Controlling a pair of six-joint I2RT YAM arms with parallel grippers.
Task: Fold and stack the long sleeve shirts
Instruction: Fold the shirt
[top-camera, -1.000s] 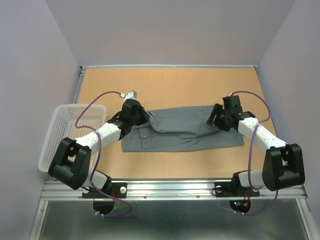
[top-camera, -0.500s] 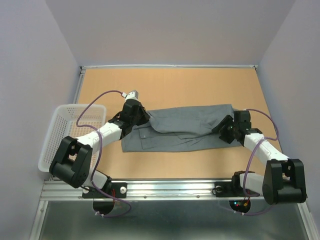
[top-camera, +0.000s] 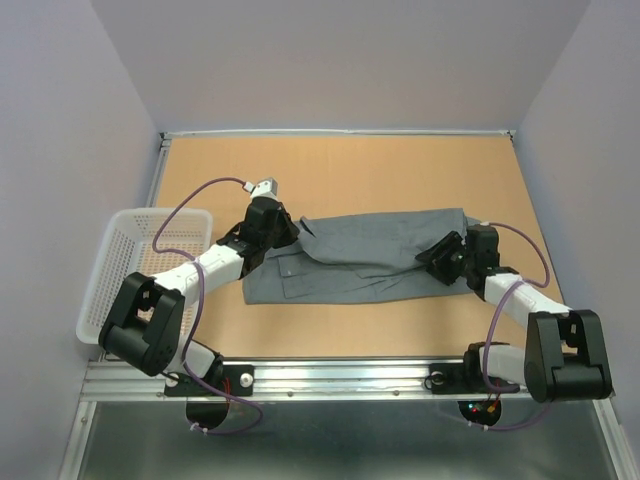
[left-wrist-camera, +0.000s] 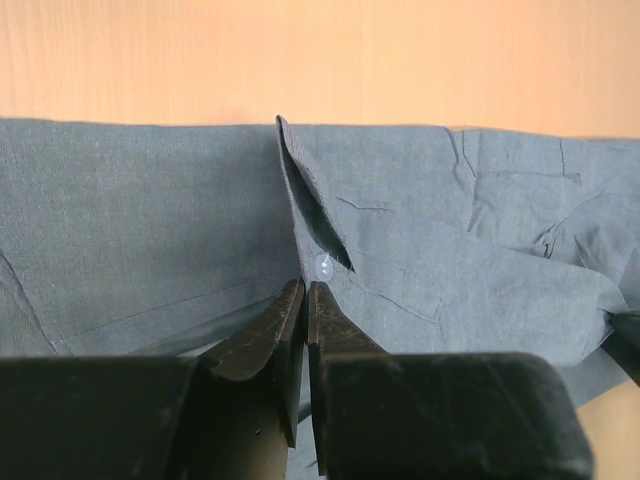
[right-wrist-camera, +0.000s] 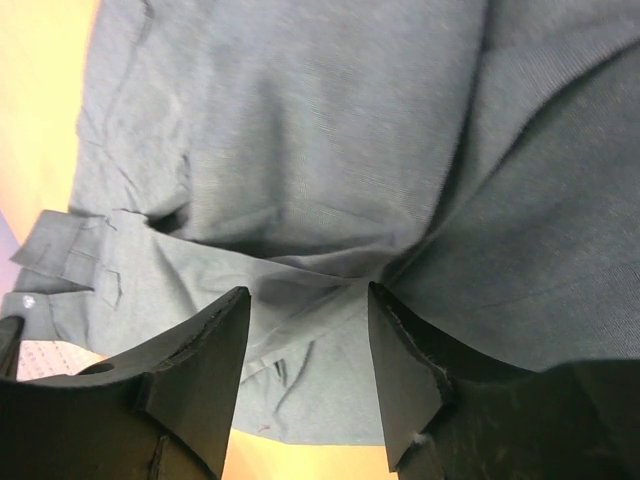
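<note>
Shirt (top-camera: 370, 262) (grey) pinched at its placket by left gripper (left-wrist-camera: 306, 288); right gripper (right-wrist-camera: 308, 295) spread over it.

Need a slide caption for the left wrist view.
Left gripper pinches a fold of the grey shirt beside a pale button, with the wooden table behind.

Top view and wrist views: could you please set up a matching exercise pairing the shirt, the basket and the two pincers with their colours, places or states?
Column one:
1 shirt
2 basket
3 left pincer
4 right pincer

Column two:
A open, just above grey fabric
B white, at the left edge of the table
C grey, lying across mid-table
D closed on fabric beside a button

Pairs: 1-C, 2-B, 3-D, 4-A
</note>
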